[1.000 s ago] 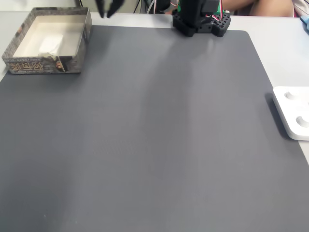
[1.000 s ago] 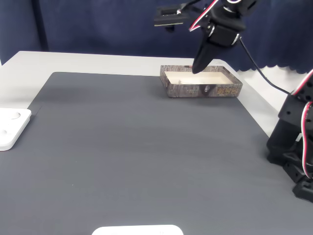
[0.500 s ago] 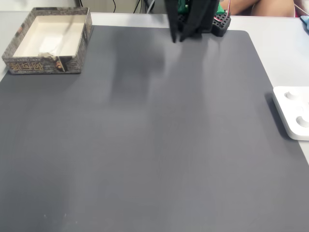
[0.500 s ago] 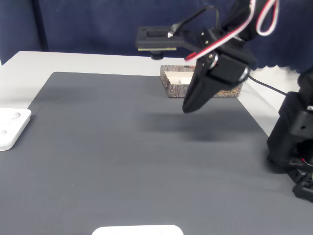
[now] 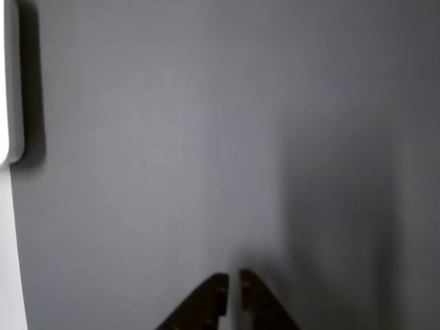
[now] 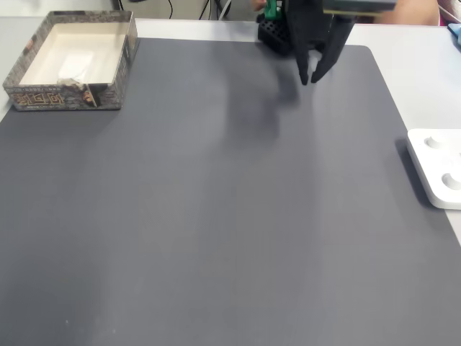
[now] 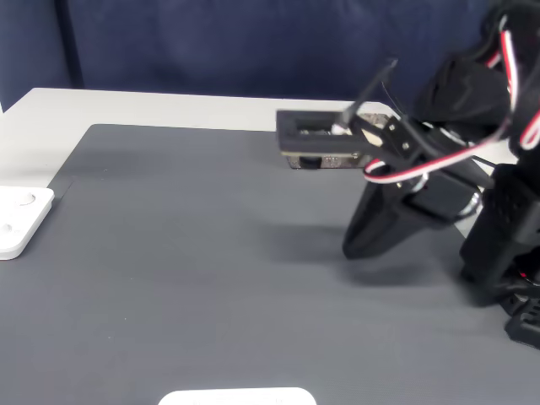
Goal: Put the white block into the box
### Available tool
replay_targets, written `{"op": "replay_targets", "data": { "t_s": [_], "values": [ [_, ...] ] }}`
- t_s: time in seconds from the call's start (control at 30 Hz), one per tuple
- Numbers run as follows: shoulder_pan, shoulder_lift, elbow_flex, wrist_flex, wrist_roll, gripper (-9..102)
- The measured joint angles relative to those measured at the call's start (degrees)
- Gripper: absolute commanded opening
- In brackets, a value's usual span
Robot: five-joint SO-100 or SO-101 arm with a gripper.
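Lying inside the box (image 6: 72, 61), the white block (image 6: 74, 67) rests on the pale floor toward the front wall, a little left of the middle as that fixed view shows it. The box sits at the far left corner of the dark grey mat (image 6: 216, 202), its brown patterned rim facing the camera. In the other fixed view the box (image 7: 337, 160) is partly hidden behind the arm, so only a strip of its patterned wall shows.

The gripper (image 6: 310, 78) hangs above the mat near the arm's black base (image 6: 272, 32), well apart from the box, its two dark fingers pointing down. In that view the tips stand slightly apart with nothing between them. The other view looks down past the gripper (image 5: 233, 294) at bare mat; there a thin pale slit separates the two dark fingers, so the jaws look nearly together and empty (the picture is soft, so the exact gap is hard to judge). In the side-on fixed view the gripper (image 7: 359, 245) is a blurred dark wedge low over the mat.

A flat white device (image 6: 437, 166) lies at the mat's right edge.
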Motion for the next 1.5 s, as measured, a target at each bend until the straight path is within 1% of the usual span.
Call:
{"op": "replay_targets", "data": {
  "t_s": [0.27, 0.47, 0.6, 0.83, 1.5],
  "values": [
    [-1.67, 17.75, 10.11, 0.0, -2.55, -2],
    [-2.02, 24.87, 13.45, 1.32, -2.55, -2],
    [-2.02, 28.74, 14.41, 3.96, -2.55, -2],
    [-2.02, 29.71, 15.21, 8.17, -1.58, -2],
    [-1.41, 29.71, 16.35, 8.26, -1.58, -2]
  ]
}}
